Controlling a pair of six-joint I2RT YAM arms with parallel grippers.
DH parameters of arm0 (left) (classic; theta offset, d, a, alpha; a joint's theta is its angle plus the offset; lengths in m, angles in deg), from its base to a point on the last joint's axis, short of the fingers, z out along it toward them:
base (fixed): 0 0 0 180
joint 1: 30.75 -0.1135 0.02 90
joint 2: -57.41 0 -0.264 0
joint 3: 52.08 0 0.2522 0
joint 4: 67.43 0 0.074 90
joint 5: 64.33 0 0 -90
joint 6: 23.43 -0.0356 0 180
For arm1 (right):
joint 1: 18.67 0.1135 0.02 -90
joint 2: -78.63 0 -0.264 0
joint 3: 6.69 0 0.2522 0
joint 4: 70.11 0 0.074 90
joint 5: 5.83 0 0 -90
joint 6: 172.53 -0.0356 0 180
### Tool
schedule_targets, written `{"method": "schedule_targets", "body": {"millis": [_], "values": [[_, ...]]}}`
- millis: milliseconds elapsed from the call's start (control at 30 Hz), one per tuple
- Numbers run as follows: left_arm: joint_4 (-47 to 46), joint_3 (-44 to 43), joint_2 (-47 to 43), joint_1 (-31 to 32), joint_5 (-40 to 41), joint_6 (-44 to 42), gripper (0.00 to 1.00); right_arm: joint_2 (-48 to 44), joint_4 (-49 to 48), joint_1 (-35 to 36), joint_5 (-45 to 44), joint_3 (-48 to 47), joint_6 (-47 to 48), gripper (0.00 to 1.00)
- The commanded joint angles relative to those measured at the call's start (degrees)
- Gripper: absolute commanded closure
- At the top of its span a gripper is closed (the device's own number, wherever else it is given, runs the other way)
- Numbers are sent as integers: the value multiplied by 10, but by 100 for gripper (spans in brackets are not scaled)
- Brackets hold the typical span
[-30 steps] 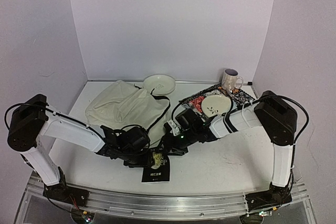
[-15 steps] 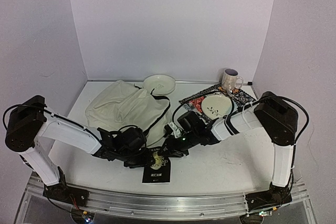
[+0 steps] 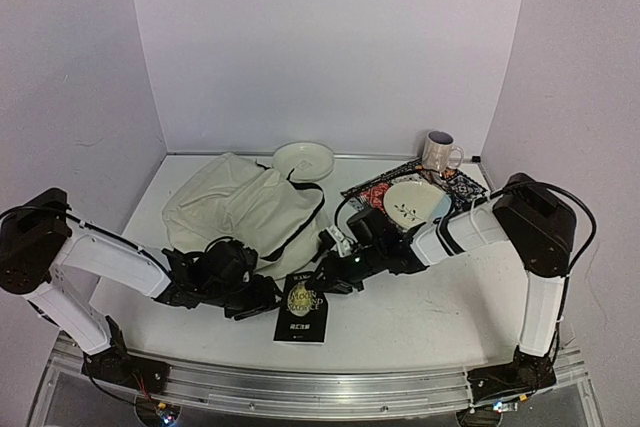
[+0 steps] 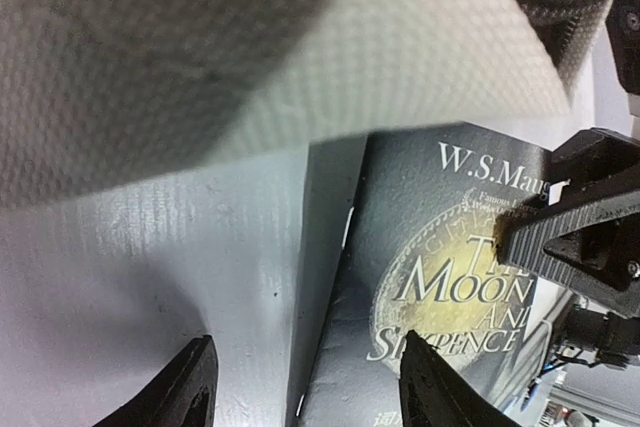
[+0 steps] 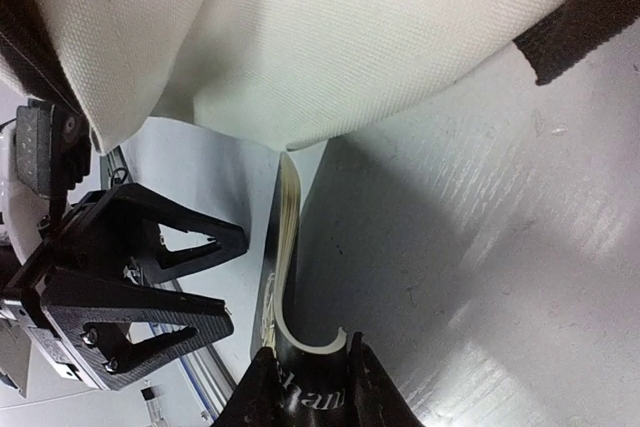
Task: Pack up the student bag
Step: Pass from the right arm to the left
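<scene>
you see the cream student bag [image 3: 240,209] slumped on the worktop [image 3: 430,317] left of centre, a black strap trailing off its right side. just in front lies a dark book [image 3: 303,312], cover up. your left claw [image 3: 262,297] sits low by the book's left side; your right claw [image 3: 328,285] meets its far edge. behind stand a pale bowl [image 3: 303,159], a mug [image 3: 437,153], and a plate [image 3: 412,200] on a patterned placemat [image 3: 465,185].
</scene>
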Motion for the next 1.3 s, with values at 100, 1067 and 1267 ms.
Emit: {"method": "schedule_targets", "body": {"millis": [100, 1067, 1267], "values": [[-47, 12, -25, -12, -33, -16, 34, -68, -38, -13, 36, 19, 1, 77], [-172, 23, -159, -20, -113, -38, 91, -175, -81, -38, 41, 53, 22, 63], [-159, 29, -178, -37, -136, -89, 100, -225, -60, -66, 58, 75, 97, 37]]}}
